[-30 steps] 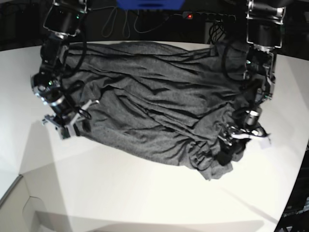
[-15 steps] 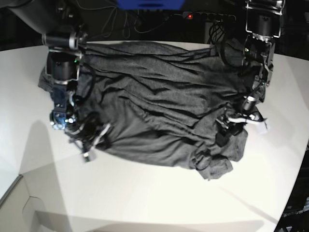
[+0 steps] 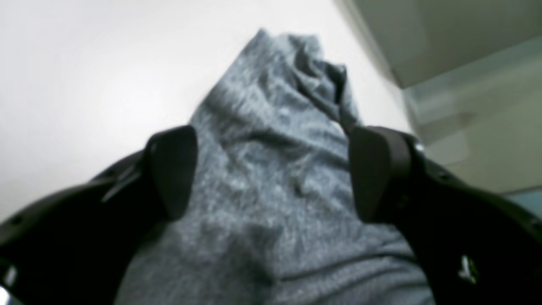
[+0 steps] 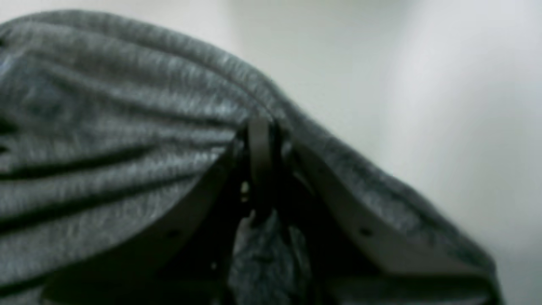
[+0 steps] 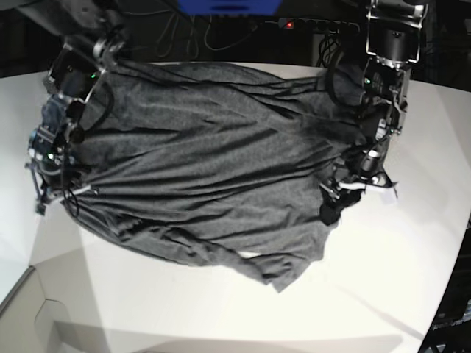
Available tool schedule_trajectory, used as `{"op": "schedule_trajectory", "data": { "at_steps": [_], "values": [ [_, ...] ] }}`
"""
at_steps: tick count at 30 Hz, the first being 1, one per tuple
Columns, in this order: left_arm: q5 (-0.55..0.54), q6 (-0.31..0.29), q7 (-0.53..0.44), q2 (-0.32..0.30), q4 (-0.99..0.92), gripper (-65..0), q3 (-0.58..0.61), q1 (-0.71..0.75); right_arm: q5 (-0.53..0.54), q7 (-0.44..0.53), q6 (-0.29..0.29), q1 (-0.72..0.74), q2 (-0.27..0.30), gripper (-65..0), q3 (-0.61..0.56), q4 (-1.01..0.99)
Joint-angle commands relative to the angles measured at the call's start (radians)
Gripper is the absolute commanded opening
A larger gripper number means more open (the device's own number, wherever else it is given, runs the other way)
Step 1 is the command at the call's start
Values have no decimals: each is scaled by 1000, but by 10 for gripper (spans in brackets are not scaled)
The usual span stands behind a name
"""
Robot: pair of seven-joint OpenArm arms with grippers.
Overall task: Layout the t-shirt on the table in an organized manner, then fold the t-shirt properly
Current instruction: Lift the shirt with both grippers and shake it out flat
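T-shirt (image 5: 199,169) spread on table (image 5: 243,309); right hand (image 4: 260,140) pinching edge (wrinkled).

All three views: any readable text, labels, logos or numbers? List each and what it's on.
None readable.
t-shirt: plain heathered grey, no print or tag showing.
table: bare white, no markings.
left gripper: a small pale mark on the right-hand jaw body in the left wrist view, too blurred to read.
Blue object at the top edge of the base view: no lettering visible.
Right wrist view: too blurred, no text seen.
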Motion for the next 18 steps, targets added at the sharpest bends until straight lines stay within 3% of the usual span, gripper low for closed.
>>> {"op": "schedule_trajectory", "data": {
  "at_steps": [1,5,10,15,18],
  "values": [
    [-6,-14,-18,-10,24,-109,-5,-13,10,34,3,25,-6,-640,10,72],
    [-9,-15,-18,-10,67,-109,-10,-31,12,33,4,-2,-65,-637,1,214],
    [-4,-15,-18,9,54,-109,19,-100,12,25,6,-55,-91,-635,-136,311],
    [101,-15,-21,40,-138,-109,113,-220,12,25,4,-122,-91,-637,-302,349],
    [157,-15,-22,72,-246,-109,111,-267,12,25,1,-136,-91,-635,-317,354]
  ]
}}
